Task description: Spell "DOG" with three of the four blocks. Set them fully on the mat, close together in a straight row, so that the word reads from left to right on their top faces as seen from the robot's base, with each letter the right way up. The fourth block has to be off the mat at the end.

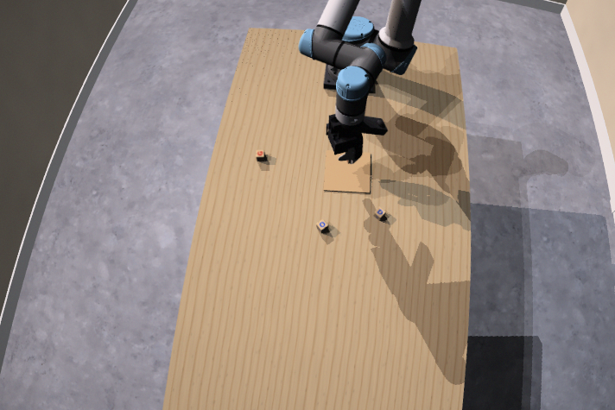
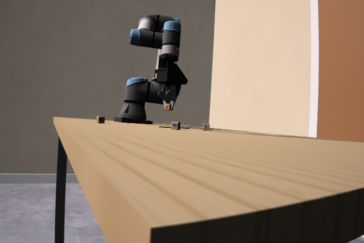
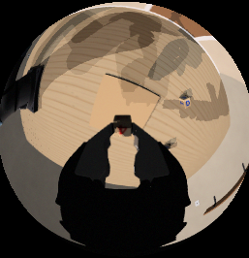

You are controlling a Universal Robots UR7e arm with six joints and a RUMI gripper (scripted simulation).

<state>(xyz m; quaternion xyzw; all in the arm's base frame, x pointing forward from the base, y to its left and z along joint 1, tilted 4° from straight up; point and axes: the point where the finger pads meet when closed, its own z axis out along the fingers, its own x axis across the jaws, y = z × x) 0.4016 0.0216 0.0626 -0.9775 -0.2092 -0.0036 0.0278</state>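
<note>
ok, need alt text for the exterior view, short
A robot arm's end effector holds a small wooden block with a red letter, lifted above the far end of a long wooden table. Three more blocks sit on the table: one far left, two nearer the middle. Grey and beige walls stand behind.

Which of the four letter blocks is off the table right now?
The red-lettered block pinched in the gripper, hanging above the mat. The other three blocks rest on the table.
</note>
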